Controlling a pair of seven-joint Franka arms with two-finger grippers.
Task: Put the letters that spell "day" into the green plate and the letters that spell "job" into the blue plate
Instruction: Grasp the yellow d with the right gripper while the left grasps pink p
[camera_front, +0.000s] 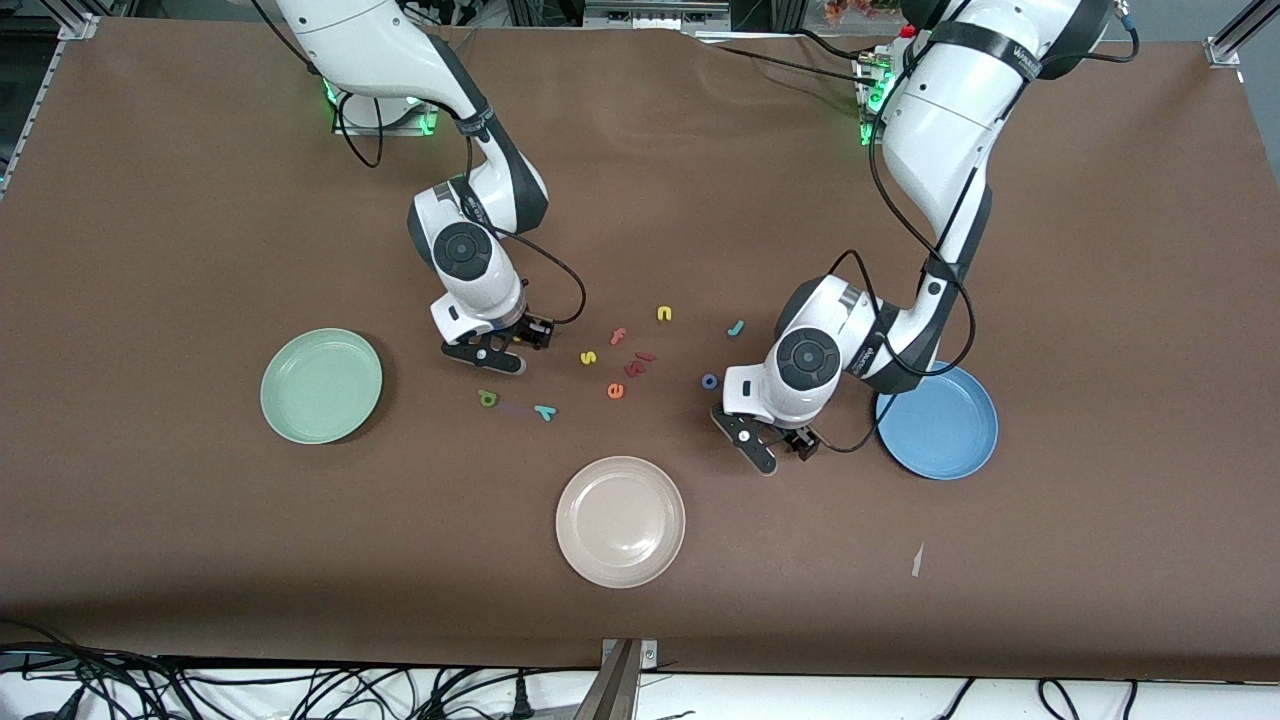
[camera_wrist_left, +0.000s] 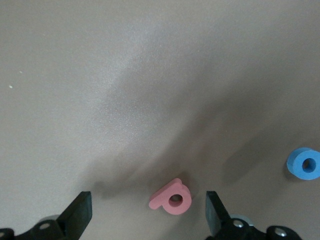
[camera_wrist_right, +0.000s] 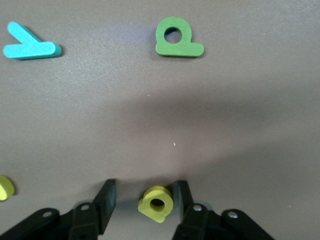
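— What lies closest to the camera?

— The beige plate (camera_front: 620, 521), alone on the brown table (camera_front: 200, 560). The green plate (camera_front: 321, 385) sits toward the right arm's end, the blue plate (camera_front: 940, 425) toward the left arm's end.

— And the right gripper (camera_wrist_right: 144, 197)?

— Low at the table, jaws partly closed around the yellow "a" (camera_wrist_right: 156, 203). Neither finger (camera_wrist_right: 180, 195) touches it. The olive-green "d" (camera_wrist_right: 177, 37) and teal "y" (camera_wrist_right: 30, 46) lie on the table nearby, between the green and beige plates.

— The left gripper (camera_wrist_left: 147, 210)?

— Spread wide beside the blue plate, with the red "b" (camera_wrist_left: 171, 197) lying untouched between its fingers. The blue "o" (camera_wrist_left: 305, 163) is near it, and the teal "j" (camera_front: 736, 328) is farther from the camera than the "o".
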